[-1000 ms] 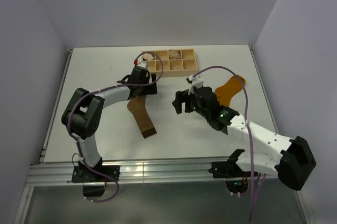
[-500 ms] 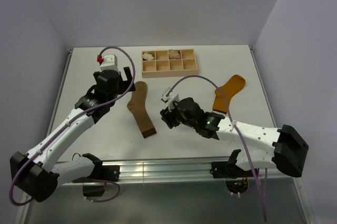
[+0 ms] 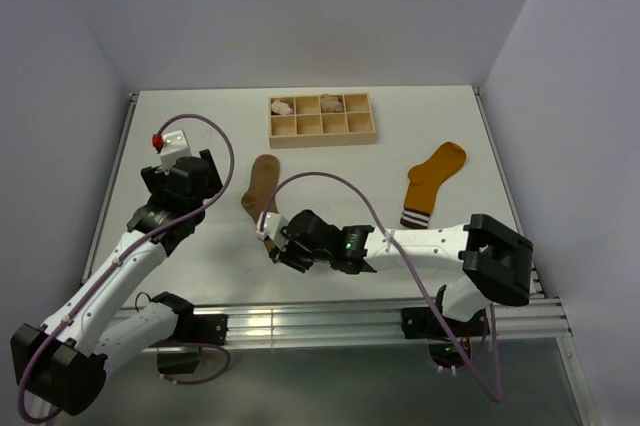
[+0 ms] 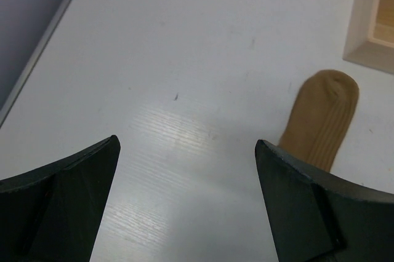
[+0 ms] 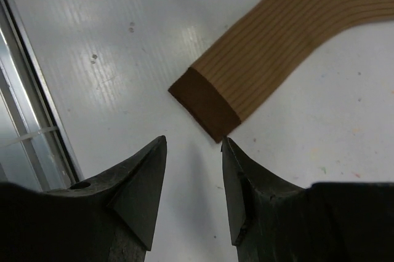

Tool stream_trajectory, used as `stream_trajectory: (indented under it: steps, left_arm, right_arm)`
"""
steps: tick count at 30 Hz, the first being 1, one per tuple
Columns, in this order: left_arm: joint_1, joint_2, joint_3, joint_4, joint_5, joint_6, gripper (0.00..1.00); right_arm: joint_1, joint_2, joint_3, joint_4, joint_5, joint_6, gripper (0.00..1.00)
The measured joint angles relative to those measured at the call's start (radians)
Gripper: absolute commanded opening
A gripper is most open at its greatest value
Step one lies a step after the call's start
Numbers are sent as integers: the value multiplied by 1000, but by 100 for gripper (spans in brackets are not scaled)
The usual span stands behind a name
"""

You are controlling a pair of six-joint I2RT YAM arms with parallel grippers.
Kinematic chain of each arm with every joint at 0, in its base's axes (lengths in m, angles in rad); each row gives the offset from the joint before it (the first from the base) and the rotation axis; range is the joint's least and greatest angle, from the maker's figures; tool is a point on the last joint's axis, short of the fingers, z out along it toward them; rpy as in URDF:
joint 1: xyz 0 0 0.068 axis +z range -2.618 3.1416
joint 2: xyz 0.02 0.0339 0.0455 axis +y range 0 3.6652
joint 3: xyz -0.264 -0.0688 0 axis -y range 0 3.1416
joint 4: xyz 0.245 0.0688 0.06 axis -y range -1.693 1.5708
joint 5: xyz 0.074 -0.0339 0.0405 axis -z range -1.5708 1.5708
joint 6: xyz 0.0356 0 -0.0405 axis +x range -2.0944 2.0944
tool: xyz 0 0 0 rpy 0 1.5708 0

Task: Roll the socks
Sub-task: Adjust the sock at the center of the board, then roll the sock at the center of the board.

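The right gripper point(image 5: 194, 145) hangs low over the surface point(image 5: 92, 40) with its jaws set to a narrow gap and nothing between them. Its fingertips sit just short of the dark brown band point(image 5: 203, 105) that ends the tan-brown sock point(image 5: 277, 34). The band's nearest corner lies almost at the tip of one finger, so the step in hand looks like taking hold of this end to start the roll. To do it well, the gripper should come forward until the whole band sits between the jaws, not just that corner. It should press down enough to get under both layers of the flat fabric, and only then pinch. A grip on the corner alone would likely fold the sock crookedly and give a loose, slanted roll. From the band the sock runs away towards the wooden compartment tray point(image 3: 325, 140), bending partway, with its rounded tan end near the tray. The roll should therefore follow the sock's own line and turn with the bend. The metal rail point(image 5: 24, 120) at the near edge of the surface is off to the left of the fingers, which leaves room to back up. The left gripper point(image 4: 186, 145) hovers with its jaws wide and empty, off to the side of the rounded end, where it could pin the fabric down. The mustard-orange sock point(image 3: 432, 178) lies flat, well apart on the right.
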Motion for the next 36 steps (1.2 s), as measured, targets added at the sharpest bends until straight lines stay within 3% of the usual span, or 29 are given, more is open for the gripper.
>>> stream_trajectory:
  steps: [18, 23, 36]
  left_arm:
    - [72, -32, -4, -6, -171, -58, 99]
    - [77, -32, -8, -6, -172, -58, 99]
    - [81, -37, -17, -5, -168, -58, 99]
  right_arm:
    - [10, 195, 79, -63, -96, -53, 48]
    - [10, 196, 87, -65, -92, -72, 38]
    - [-7, 214, 124, -78, -92, -101, 47]
